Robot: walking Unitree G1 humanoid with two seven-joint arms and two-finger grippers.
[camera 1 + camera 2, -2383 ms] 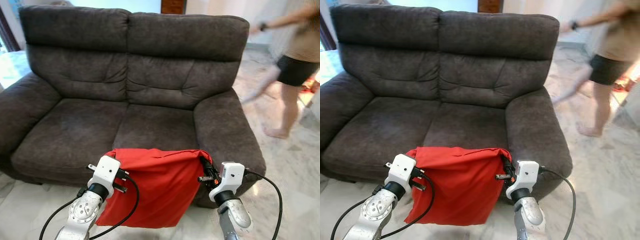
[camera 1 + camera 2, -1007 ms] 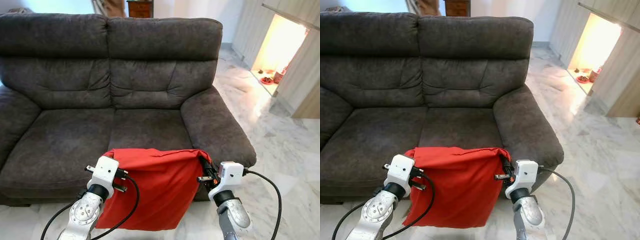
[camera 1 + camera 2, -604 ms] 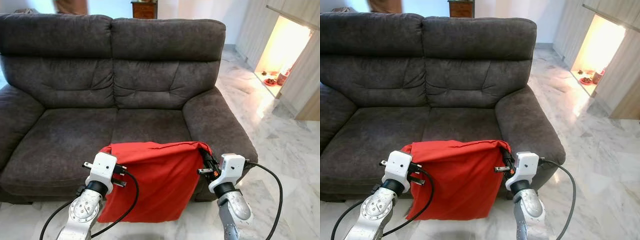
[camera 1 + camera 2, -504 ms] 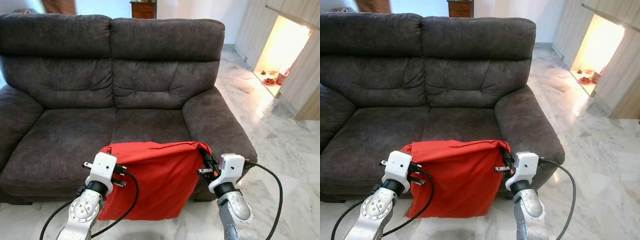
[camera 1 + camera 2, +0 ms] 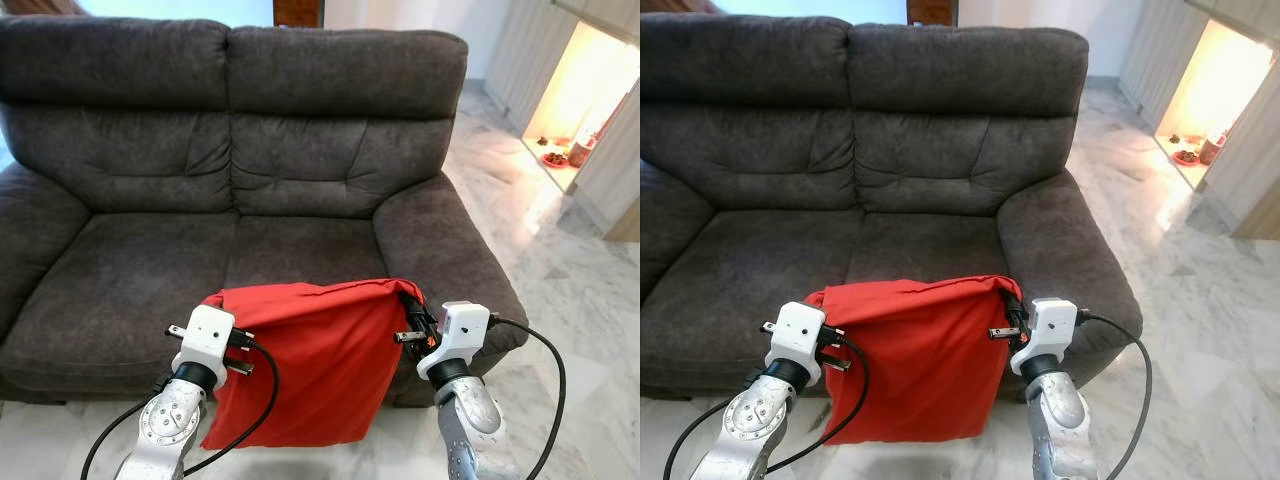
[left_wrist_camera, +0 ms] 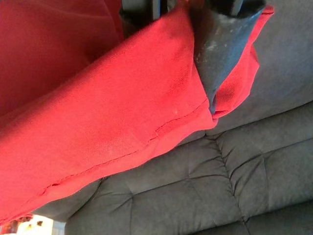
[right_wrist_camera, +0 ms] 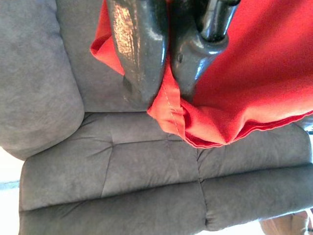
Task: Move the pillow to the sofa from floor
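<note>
While the dark grey sofa (image 5: 250, 200) spans the far side of the scene w/ both seat cushions bare, the red pillow (image 5: 300, 370) hangs in the near middle, off the marble floor (image 5: 590, 300), its top edge about level w/ the seat front and its lower part draped down in front of the sofa base. It sits a bit right of centre, near the right armrest (image 5: 445, 245).

Left gripper (image 5: 238, 352) is clamped on the pillow's top left corner; wrist view shows a finger (image 6: 222, 44) pressed into the red fabric. Right gripper (image 5: 412, 322) is pinched on the top right corner, fabric squeezed betw. its two fingers (image 7: 139, 49).

Step in hand looks like carry-and-place, roughly past halfway. To do it well: keep both pinches firm, raise the pillow so its bottom edge clears the seat front, move fwd over a cushion, lower until the seat takes the weight, then let go both sides together. Risk: bottom edge catching the sofa front, or one corner slipping.
</note>
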